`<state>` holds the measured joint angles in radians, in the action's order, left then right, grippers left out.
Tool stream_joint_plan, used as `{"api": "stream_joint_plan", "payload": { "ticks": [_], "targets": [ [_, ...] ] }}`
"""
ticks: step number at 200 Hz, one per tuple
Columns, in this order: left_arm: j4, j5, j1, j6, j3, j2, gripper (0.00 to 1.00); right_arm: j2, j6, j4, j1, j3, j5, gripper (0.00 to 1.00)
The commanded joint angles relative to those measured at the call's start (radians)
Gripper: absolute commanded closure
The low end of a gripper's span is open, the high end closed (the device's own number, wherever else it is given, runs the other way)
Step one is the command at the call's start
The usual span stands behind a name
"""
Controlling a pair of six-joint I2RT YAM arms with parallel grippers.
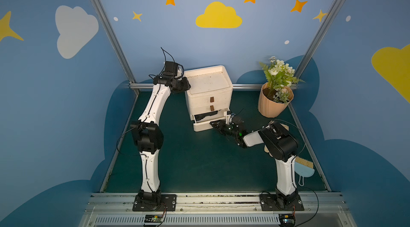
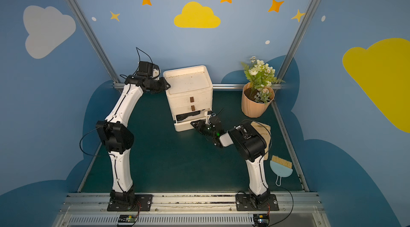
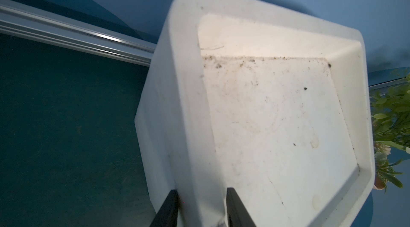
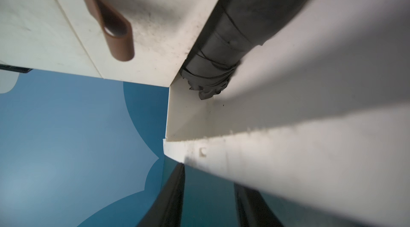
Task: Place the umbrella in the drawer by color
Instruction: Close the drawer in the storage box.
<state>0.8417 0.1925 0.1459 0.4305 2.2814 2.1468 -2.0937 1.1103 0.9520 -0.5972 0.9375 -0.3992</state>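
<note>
The black folded umbrella [image 4: 233, 37] lies inside the open bottom drawer [image 1: 200, 126] of the white drawer chest [image 1: 208, 95]. Its long side runs across the drawer, from one side wall to the other. In the right wrist view its crumpled cloth end sits close to a side wall of the drawer.

The left arm reaches up and bends over to the top of the chest. The left end effector [image 3: 202, 192] is clamped on the top rim, with one finger on each side.

The right arm stays low and stretches toward the drawer front. The right end effector [image 4: 208, 175] has its fingers apart, with bare green table [image 1: 188, 159] showing between them. A brown loop pull [image 4: 111, 26] hangs on the drawer above.
</note>
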Motion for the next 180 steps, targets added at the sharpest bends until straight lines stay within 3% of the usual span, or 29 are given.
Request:
{"api": "stream_joint_plan", "payload": {
  "ticks": [1,75,180],
  "targets": [
    [0.005,0.052,0.014,-0.061,0.005,0.012,0.65,-0.026,-0.038,-0.018,0.002,0.057,0.045,0.68],
    [0.005,0.047,0.019,-0.066,0.006,0.01,0.65,-0.048,-0.145,0.024,-0.016,0.095,0.25,0.76],
    [0.011,0.047,0.021,-0.079,0.011,0.014,0.65,-0.163,-0.139,0.011,-0.028,0.245,0.327,0.79]
  ]
}}
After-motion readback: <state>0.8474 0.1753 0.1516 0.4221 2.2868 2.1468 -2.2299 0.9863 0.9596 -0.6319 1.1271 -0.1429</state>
